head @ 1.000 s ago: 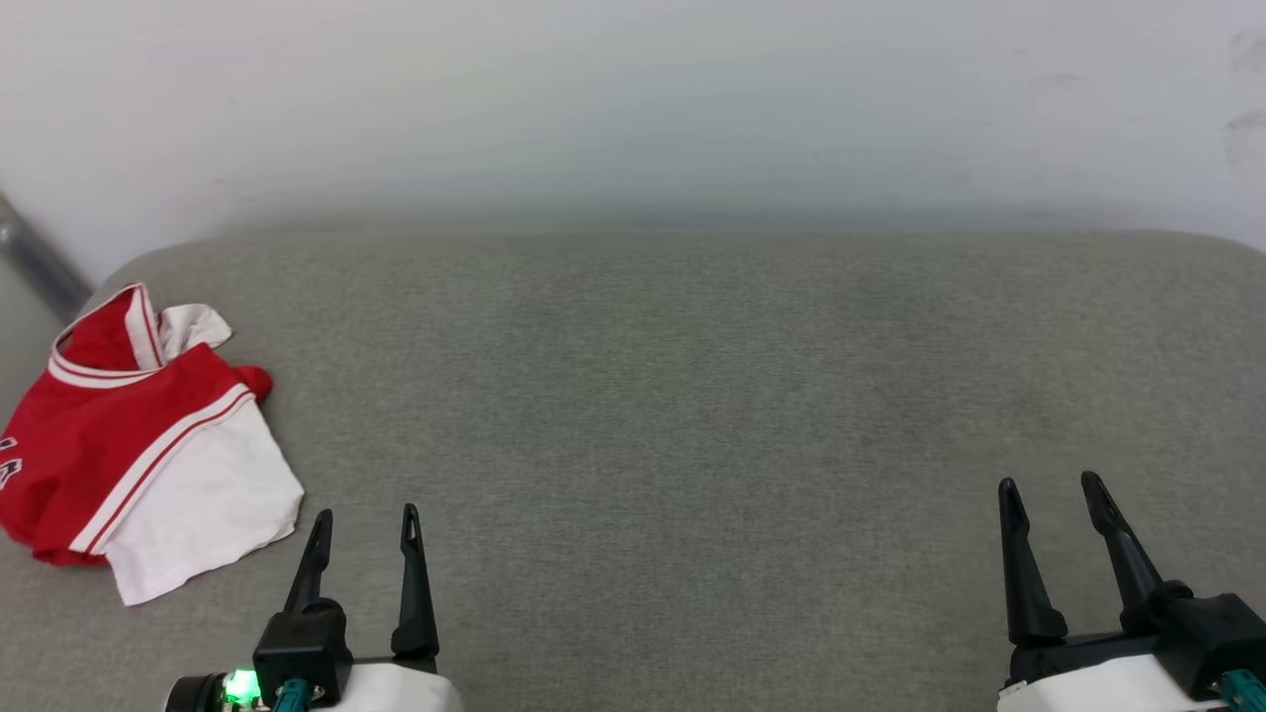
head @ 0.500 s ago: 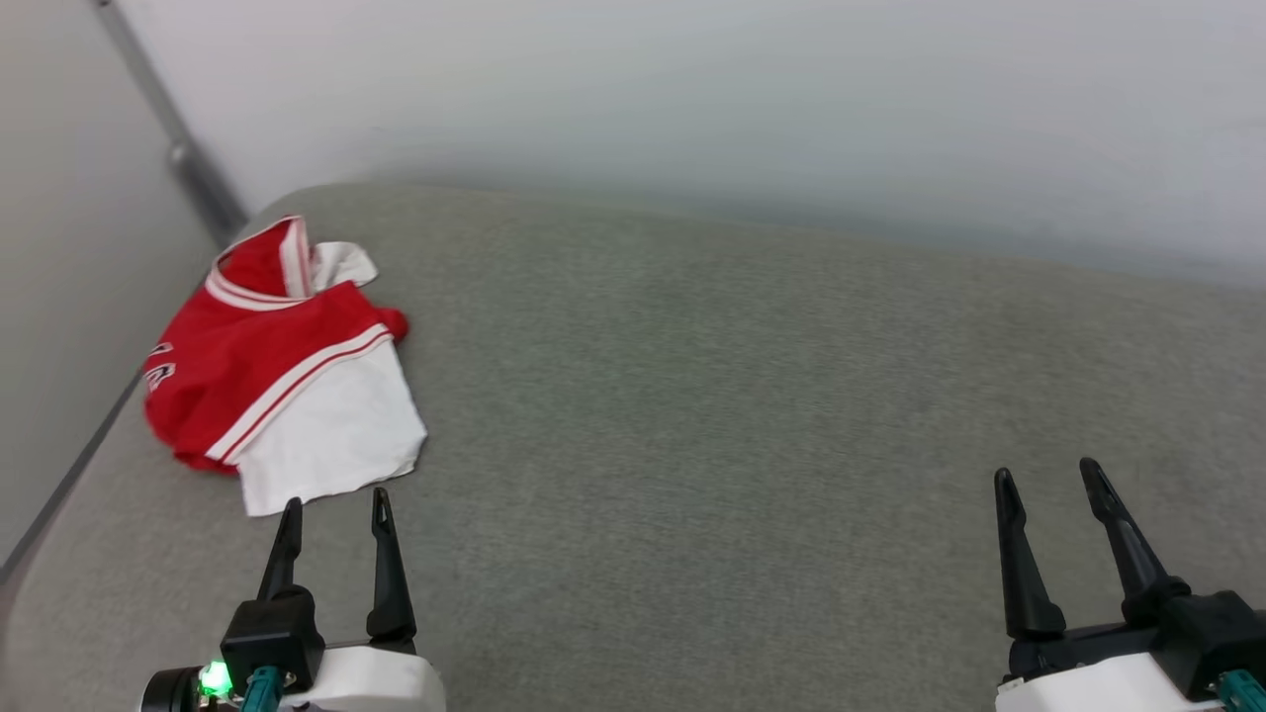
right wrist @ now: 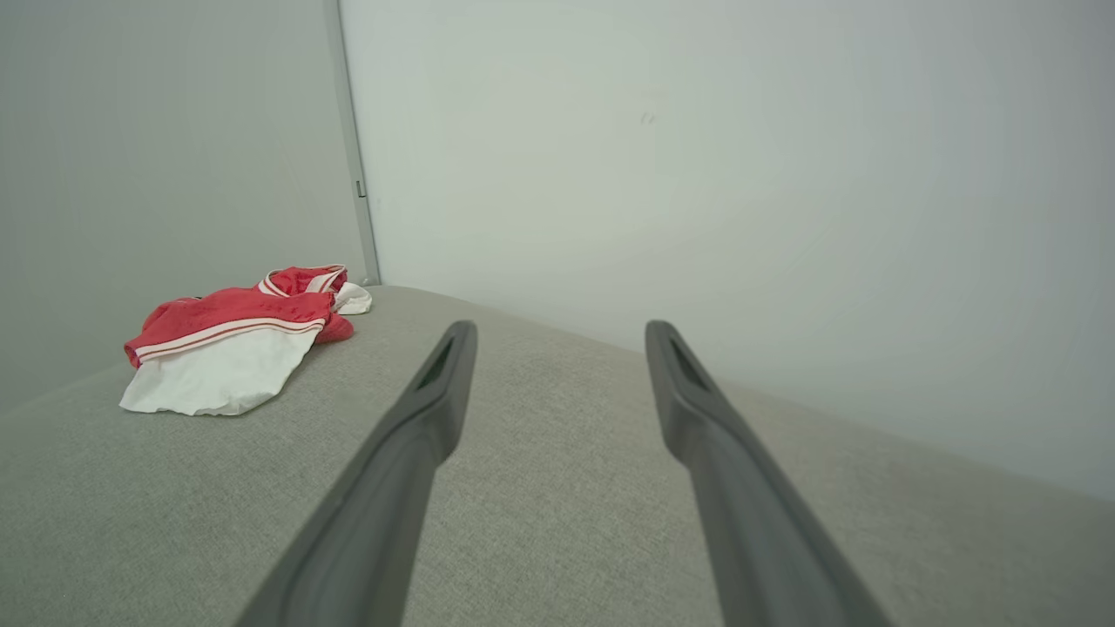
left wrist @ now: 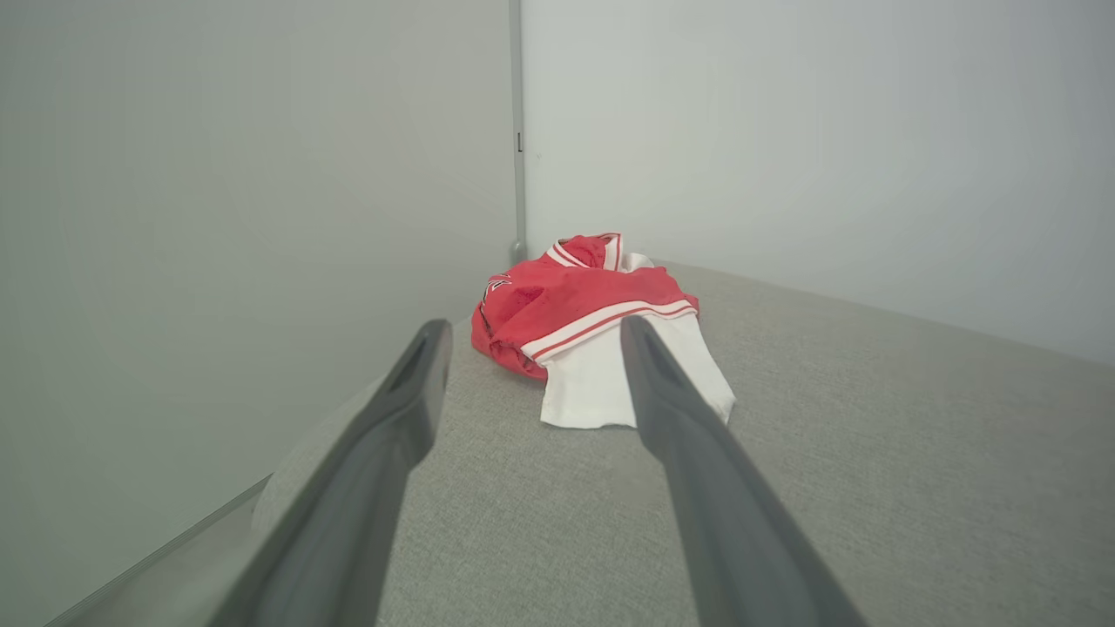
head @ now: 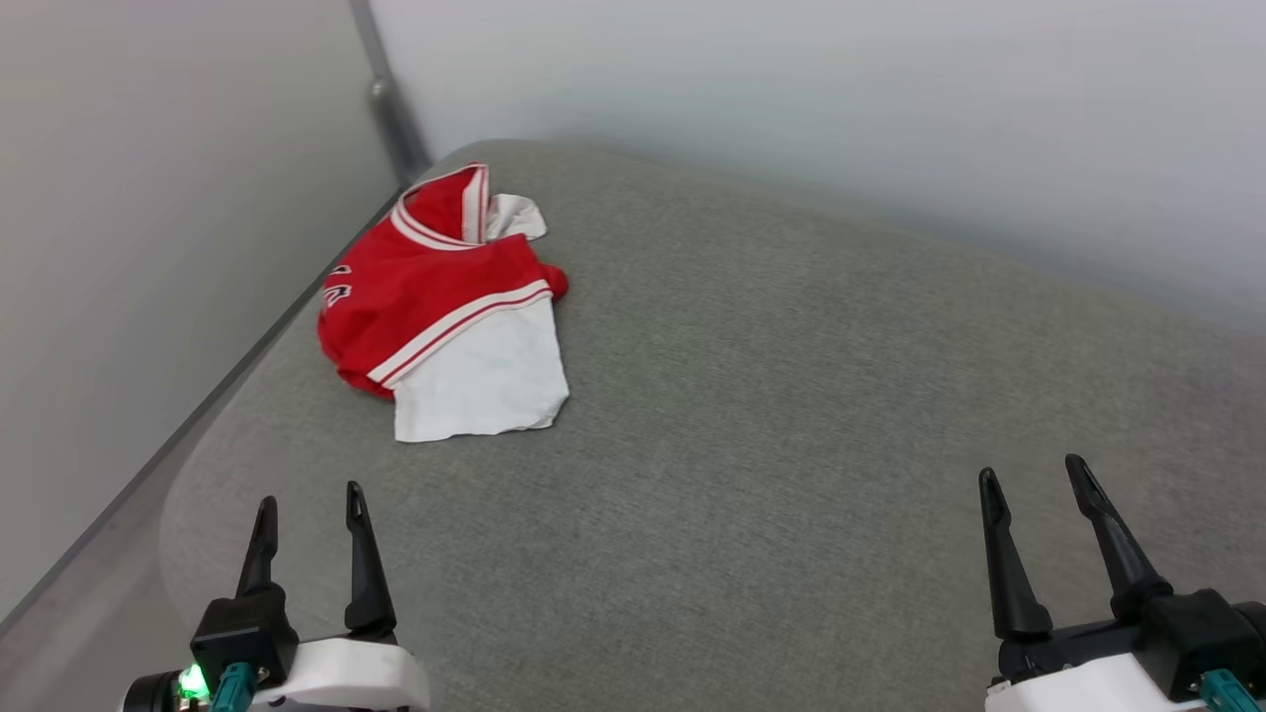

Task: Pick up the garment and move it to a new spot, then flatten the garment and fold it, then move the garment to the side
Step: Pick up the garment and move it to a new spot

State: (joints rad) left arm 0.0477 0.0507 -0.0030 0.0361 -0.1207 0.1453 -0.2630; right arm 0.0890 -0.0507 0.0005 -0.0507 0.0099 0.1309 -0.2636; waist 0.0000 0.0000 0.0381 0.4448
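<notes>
Red garment (head: pixel 435 297) bunched near grey cushion's (head: pixel 791 445) far-left corner. Left gripper (head: pixel 309 494), right gripper (head: pixel 1031 467): fingers spread, empty, well short. Advice: left reaches, pinches thick red fold, lifts clear.

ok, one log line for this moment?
phase: pre-grasp | garment: crumpled, far-left corner of grey pad | left claw: open, empty, short of garment | right claw: open, empty

Head cam: high, faces forward-down across worktop (head: pixel 791 396) toward far-left corner post (head: pixel 388 104). Left wrist cam: low, sights along own fingers (left wrist: pixel 401 435) straight at garment (left wrist: pixel 584 305), near. Right wrist cam: low, well apart from garment, which sits at view's left. All three share garment, corner post.
</notes>
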